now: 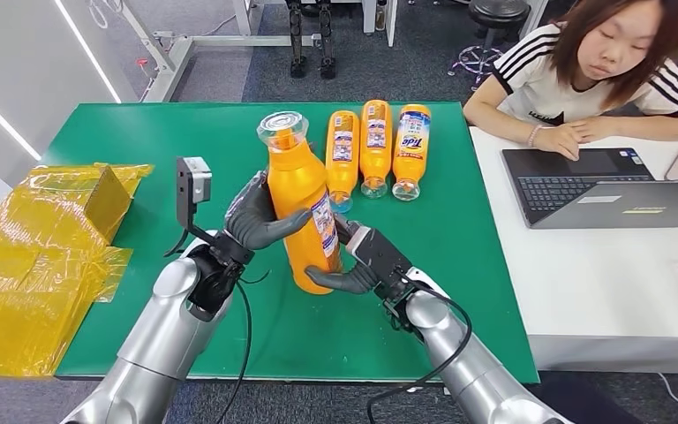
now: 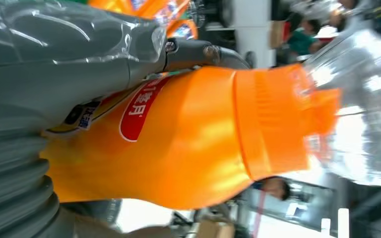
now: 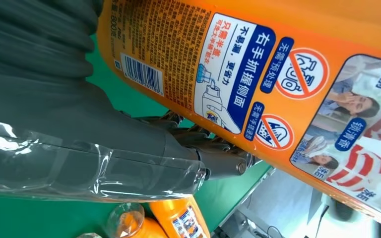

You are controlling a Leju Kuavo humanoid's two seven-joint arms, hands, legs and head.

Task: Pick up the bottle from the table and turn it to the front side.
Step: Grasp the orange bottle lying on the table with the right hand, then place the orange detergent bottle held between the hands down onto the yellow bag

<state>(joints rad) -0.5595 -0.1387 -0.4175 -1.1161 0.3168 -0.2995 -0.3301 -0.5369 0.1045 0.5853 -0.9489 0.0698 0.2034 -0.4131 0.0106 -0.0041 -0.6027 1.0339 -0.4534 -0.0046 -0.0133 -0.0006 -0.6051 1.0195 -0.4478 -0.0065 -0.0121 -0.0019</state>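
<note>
Holding the orange detergent bottle (image 1: 302, 205) upright and clear of the green table (image 1: 185, 141), we have both hands on it at once: our left hand (image 1: 258, 218) wraps its fingers around the middle of the body, and our right hand (image 1: 359, 261) cradles the lower part, fingers curled under near the base. The clear cap (image 1: 282, 128) points up and slightly away from us. From the right wrist view the panel beside that hand carries a barcode, fine print and usage pictures, which we judge to be the back label (image 3: 238, 74); in the left wrist view a red mark with white lettering curves round the shoulder. So the pick-up looks done and we judge the turning step to be in hand, not yet finished. The next move calls for rotating the bottle about its long axis, 1 hand easing while the other keeps it steady, with the slick plastic likely to slip if both loosen together. Farther back on the table, 3 more bottles (image 1: 376, 146) lie side by side, caps toward us. To the right, a person (image 1: 593, 71) sits at a white desk with a laptop (image 1: 583, 181).
</note>
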